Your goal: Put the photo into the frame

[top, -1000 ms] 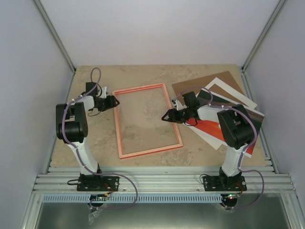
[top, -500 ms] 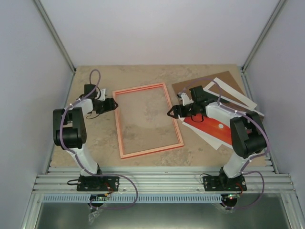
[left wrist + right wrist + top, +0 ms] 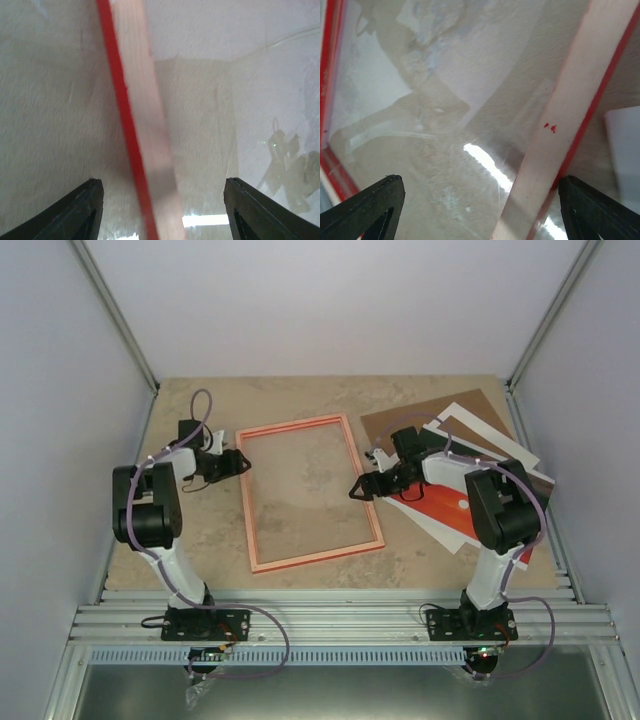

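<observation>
- At the left rail of the frame (image 3: 300,426), the left tool (image 3: 240,462) is open, one finger on each side.
- Right tool (image 3: 357,489) is open over the right rail.
- Frame lies flat on the tabletop (image 3: 210,530), pale side up.
- Photo (image 3: 440,508) lies just right of the frame.

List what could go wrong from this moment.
1. Both open claws, left claw and right claw, straddle opposite rails of the frame; a squeeze or push could skew it or shift its glass.
2. The photo lies in a loose stack with white sheets and a brown board; a pick may drag those.
</observation>
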Motion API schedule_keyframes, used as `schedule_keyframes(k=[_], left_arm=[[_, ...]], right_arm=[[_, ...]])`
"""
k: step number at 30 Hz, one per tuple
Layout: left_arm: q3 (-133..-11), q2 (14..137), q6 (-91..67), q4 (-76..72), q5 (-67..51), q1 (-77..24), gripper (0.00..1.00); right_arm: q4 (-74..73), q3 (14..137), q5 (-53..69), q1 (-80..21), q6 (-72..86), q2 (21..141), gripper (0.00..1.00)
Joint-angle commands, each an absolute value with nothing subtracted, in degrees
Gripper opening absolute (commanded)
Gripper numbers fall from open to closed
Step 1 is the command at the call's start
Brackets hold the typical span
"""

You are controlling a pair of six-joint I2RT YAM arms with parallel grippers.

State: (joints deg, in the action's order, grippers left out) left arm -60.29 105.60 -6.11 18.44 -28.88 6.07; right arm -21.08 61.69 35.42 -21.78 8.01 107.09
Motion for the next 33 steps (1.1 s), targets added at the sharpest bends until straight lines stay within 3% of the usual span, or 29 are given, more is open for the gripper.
schedule_keyframes(k=[1, 9, 16, 20, 33], left_arm=[[-63.2, 110.2, -5.7, 18.5, -30.4, 6.0, 0.68], [-68.5, 112.2, -5.4, 19.2, -29.5, 5.9, 0.68], [-67.2, 94.1, -7.7, 11.4, -23.5, 5.6, 0.77], [-71.5, 91.2, -7.4, 15.1, -24.7, -1.4, 0.78], [-89.0, 111.8, -20.7, 15.3, -32.8, -28.8, 0.78]], right_arm=[[-24.4, 58.7, 43.2, -22.9, 7.6, 109.1, 0.85], [-26.1, 58.8, 45.7, -22.8, 5.7, 105.6, 0.84], [-32.0, 60.8, 41.6, -15.4, -3.0, 95.2, 0.79], [-33.5, 61.9, 38.7, -9.6, -5.9, 91.4, 0.78], [-38.0, 63.5, 29.9, 6.6, -15.8, 95.4, 0.71]])
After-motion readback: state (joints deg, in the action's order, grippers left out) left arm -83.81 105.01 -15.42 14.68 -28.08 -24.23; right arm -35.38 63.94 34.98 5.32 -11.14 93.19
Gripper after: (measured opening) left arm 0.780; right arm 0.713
